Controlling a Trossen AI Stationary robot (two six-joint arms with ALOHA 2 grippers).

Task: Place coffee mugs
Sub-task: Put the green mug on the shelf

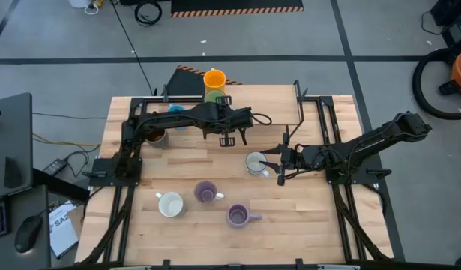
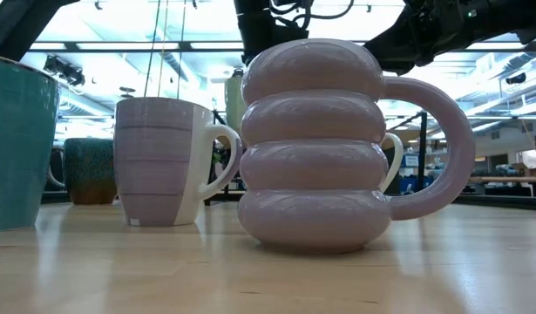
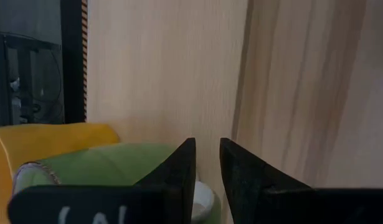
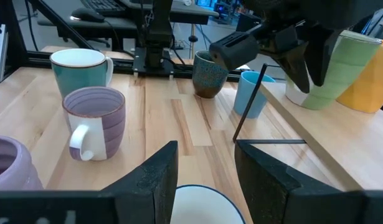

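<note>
Eight mugs show in the high view. The orange mug (image 1: pixel 214 77) and green mug (image 1: pixel 215 96) stand at the far edge, with the blue mug (image 1: pixel 175 112) and dark mug (image 1: pixel 155 136) on the left. A teal mug (image 1: pixel 170 204) and two pale purple mugs (image 1: pixel 206 192) (image 1: pixel 237 216) stand near the front. My left gripper (image 1: pixel 234 137) (image 3: pixel 207 155) hovers near the green mug (image 3: pixel 98 165), its fingers a narrow gap apart. My right gripper (image 1: pixel 275 165) (image 4: pixel 205 149) is open at the white mug (image 1: pixel 256 163). My right gripper reaches level from the table's right, its fingers above the white mug. The mug stands upright on the table. I cannot tell whether the fingers touch it.
A raised wooden ledge (image 4: pixel 316 134) carries the green mug (image 4: pixel 334 68) and orange mug (image 4: pixel 372 81). A thin black frame rod (image 4: pixel 248 106) stands by the blue mug (image 4: pixel 250 93). In the low view the ribbed purple mug (image 2: pixel 320 148) fills the front, with the striped mug (image 2: pixel 159 161) to its left.
</note>
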